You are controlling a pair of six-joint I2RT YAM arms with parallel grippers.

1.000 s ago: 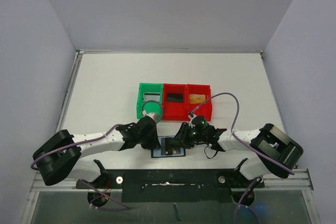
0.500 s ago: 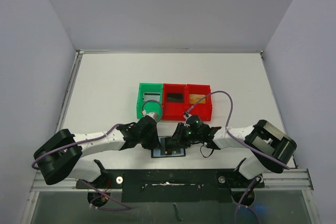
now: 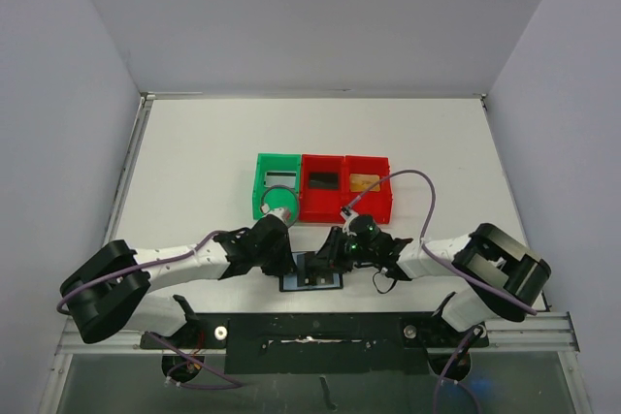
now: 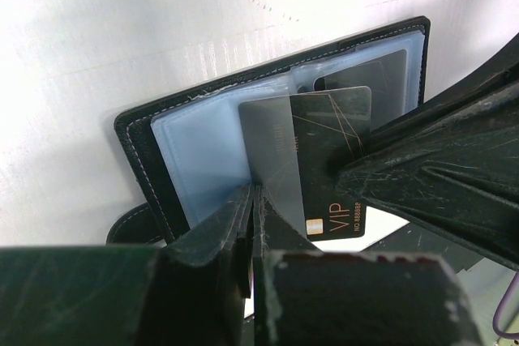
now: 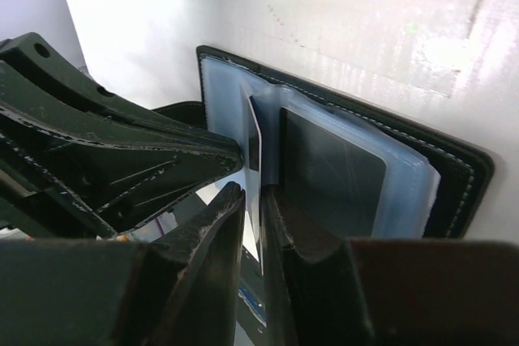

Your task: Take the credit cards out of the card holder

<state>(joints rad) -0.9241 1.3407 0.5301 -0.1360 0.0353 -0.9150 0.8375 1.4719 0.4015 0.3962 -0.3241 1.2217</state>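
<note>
Card holder point(image 4: 138, 160) open flat, blue-grey pockets showing; black VIP card point(image 4: 328, 155) partly out of pocket.

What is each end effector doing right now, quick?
Left end effector: closed, tips at the card holder; whether it grips anything cannot be told.
Right end effector: closed on the black card.

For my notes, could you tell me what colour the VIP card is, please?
The VIP card is black with gold lettering; best in left wrist view.
</note>
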